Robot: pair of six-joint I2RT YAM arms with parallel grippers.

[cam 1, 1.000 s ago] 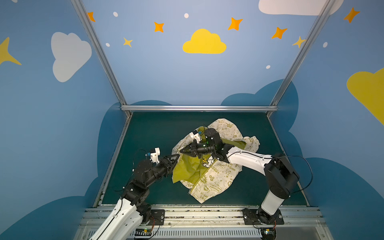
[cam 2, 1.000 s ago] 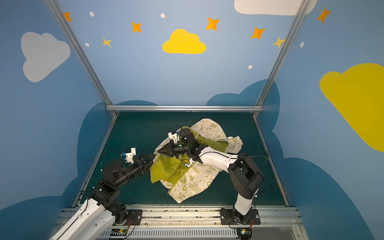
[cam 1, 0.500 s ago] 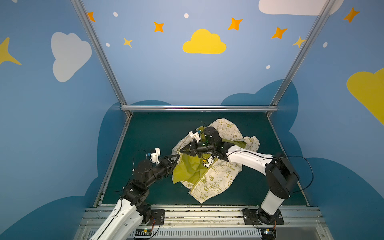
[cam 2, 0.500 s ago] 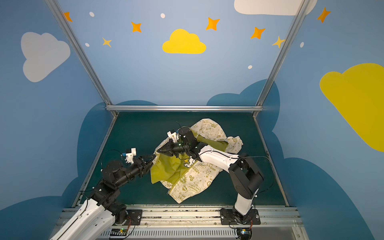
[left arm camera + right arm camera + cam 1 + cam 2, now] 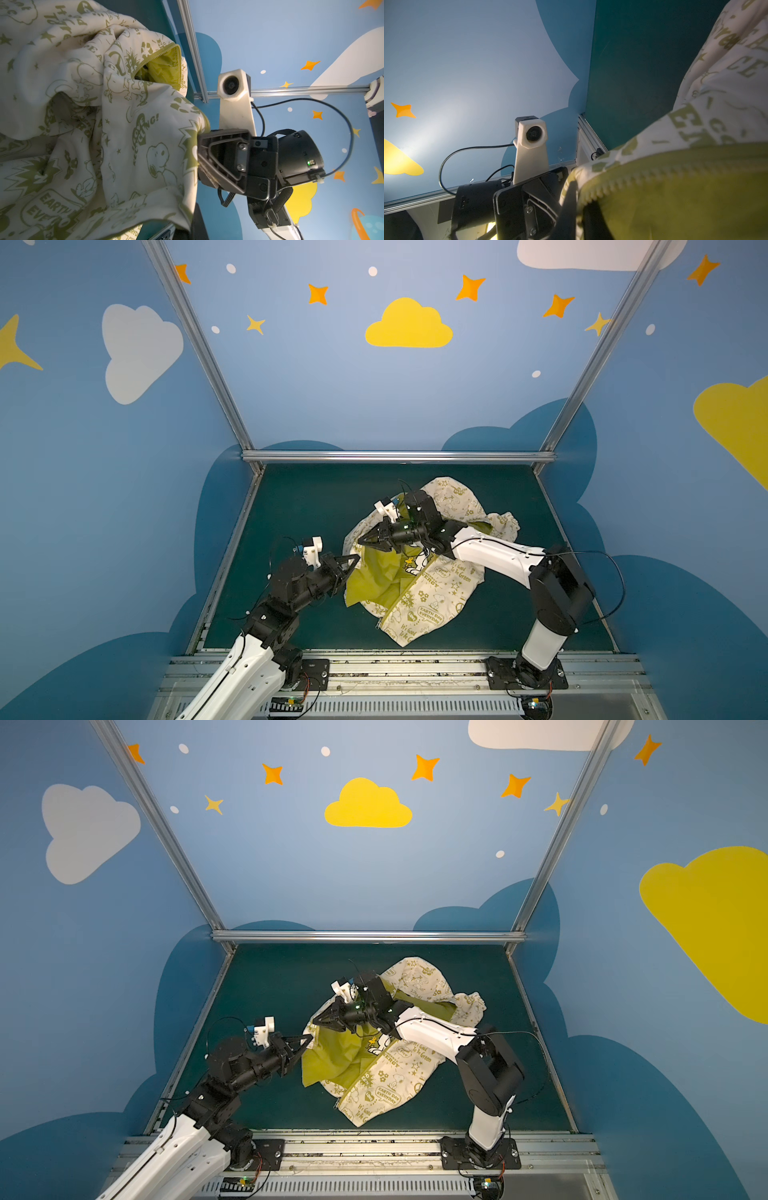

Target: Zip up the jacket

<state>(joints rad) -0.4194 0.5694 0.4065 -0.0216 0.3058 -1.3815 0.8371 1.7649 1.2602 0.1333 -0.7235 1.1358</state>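
Observation:
The cream jacket [image 5: 432,593] [image 5: 395,1077] with olive doodles lies crumpled on the green mat, its olive lining turned up on the left. A zipper [image 5: 397,605] runs down its near half. My left gripper [image 5: 356,558] [image 5: 309,1038] is shut on the jacket's left edge. My right gripper [image 5: 360,540] [image 5: 316,1020] reaches across from the right and pinches the same edge just behind it. In the right wrist view the toothed zipper edge [image 5: 643,172] passes between my right gripper's fingers [image 5: 569,207]. In the left wrist view the jacket [image 5: 124,135] fills the left side and runs into my right gripper's fingers.
Blue walls and metal frame posts [image 5: 199,348] close in the green mat [image 5: 316,506] on three sides. A metal rail [image 5: 399,659] with both arm bases runs along the front. The right arm [image 5: 498,553] lies over the jacket's middle.
My left gripper's fingers have closed on the jacket's left edge. Both arms have hardly moved, and the jacket lies as before.

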